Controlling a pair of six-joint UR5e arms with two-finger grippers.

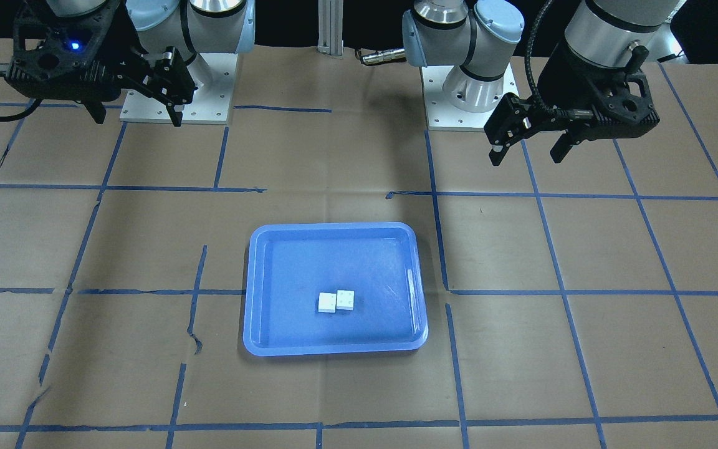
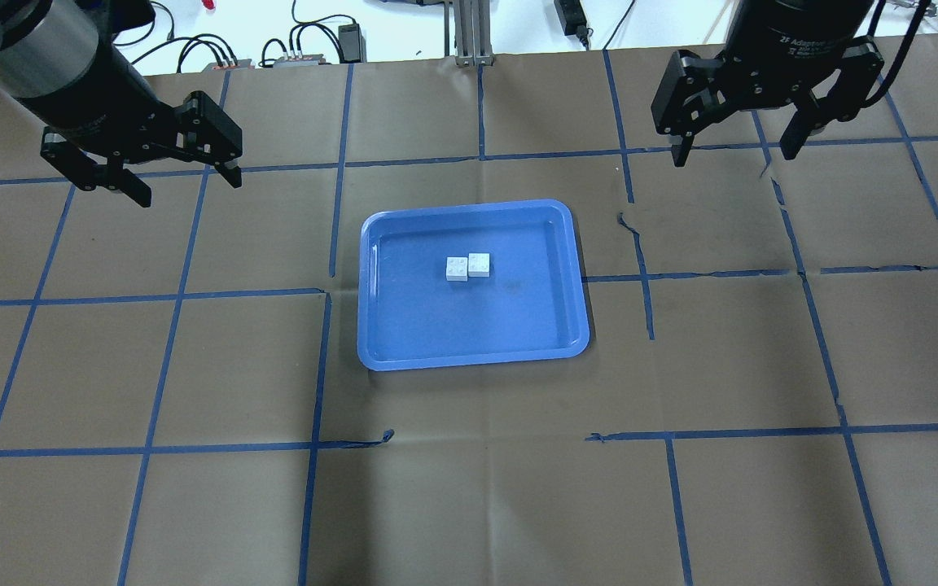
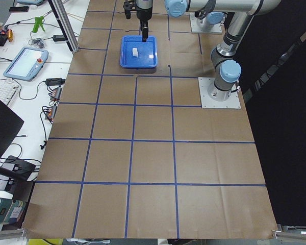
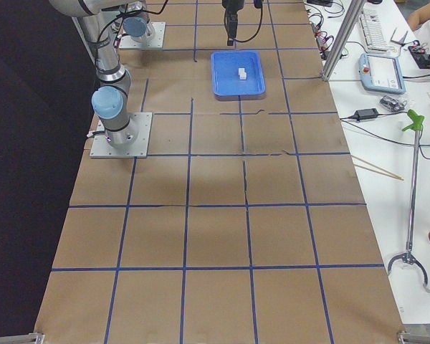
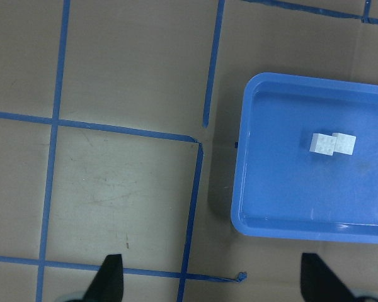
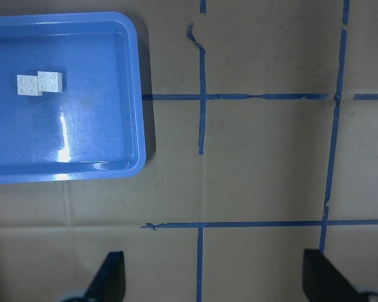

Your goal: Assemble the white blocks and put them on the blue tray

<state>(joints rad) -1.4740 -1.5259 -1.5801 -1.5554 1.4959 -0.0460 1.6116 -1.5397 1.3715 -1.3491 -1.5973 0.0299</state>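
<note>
Two white blocks (image 2: 457, 268) (image 2: 479, 264) lie side by side and touching, slightly offset, inside the blue tray (image 2: 469, 325) at the table's middle. I cannot tell if they are joined. They also show in the front view (image 1: 327, 302) (image 1: 345, 299), the left wrist view (image 5: 322, 143) and the right wrist view (image 6: 28, 83). My left gripper (image 2: 189, 189) (image 1: 526, 156) hangs open and empty above the table, well to the tray's left. My right gripper (image 2: 734, 155) (image 1: 138, 118) hangs open and empty, well to the tray's far right.
The table is brown paper with a blue tape grid, torn in spots (image 2: 628, 224). The arm bases (image 1: 468, 93) (image 1: 178, 87) stand at the robot's edge. A side bench holds a tablet (image 4: 382, 72), cables and a green grabber (image 4: 413, 122).
</note>
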